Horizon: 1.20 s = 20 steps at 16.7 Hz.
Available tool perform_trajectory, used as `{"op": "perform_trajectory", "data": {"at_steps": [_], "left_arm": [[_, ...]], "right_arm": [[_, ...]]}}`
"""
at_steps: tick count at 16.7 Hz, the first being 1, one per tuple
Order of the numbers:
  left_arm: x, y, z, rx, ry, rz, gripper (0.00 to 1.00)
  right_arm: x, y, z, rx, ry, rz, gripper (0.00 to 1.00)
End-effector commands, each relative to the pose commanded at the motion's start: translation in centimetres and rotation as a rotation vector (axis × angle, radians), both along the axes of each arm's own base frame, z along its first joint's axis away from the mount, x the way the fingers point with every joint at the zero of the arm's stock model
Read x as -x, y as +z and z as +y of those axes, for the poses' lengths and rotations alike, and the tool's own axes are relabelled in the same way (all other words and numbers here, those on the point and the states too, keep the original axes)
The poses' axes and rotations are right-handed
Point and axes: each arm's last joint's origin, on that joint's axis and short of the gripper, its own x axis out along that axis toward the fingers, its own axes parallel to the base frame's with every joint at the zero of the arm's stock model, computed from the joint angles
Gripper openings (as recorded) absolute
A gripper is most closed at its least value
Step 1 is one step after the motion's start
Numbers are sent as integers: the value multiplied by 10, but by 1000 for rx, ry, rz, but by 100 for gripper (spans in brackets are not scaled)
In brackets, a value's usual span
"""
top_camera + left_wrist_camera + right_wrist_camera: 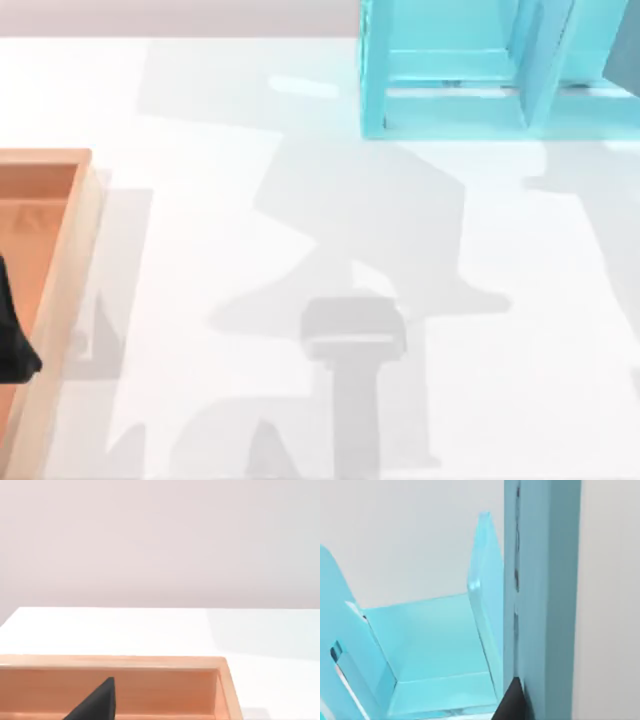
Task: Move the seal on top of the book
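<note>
Left gripper (pixel 12 345) hung over the wooden tray (pixel 62 280) at table's left edge, fingers' state indeterminable; right wrist faced turquoise shelf (pixel 435 645).

You are looking down on a plain white table (pixel 230 200). An orange-brown wooden tray (pixel 62 290) with raised walls sits at its left edge. A light turquoise shelf unit (pixel 455 70) with open compartments stands at the far side, right of centre.
</note>
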Motion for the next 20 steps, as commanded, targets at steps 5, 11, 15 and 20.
{"op": "perform_trajectory", "data": {"at_steps": [5,11,15,20], "left_arm": [[0,0,0,0,0,0,100],[0,0,0,0,0,0,100],[0,0,0,0,0,0,100],[0,0,0,0,0,0,100]], "right_arm": [[-16,-42,83,461,150,12,0],[23,-96,195,1162,369,-76,0],[68,-118,244,1514,457,-178,0],[98,-123,265,1682,480,-253,0]]}}
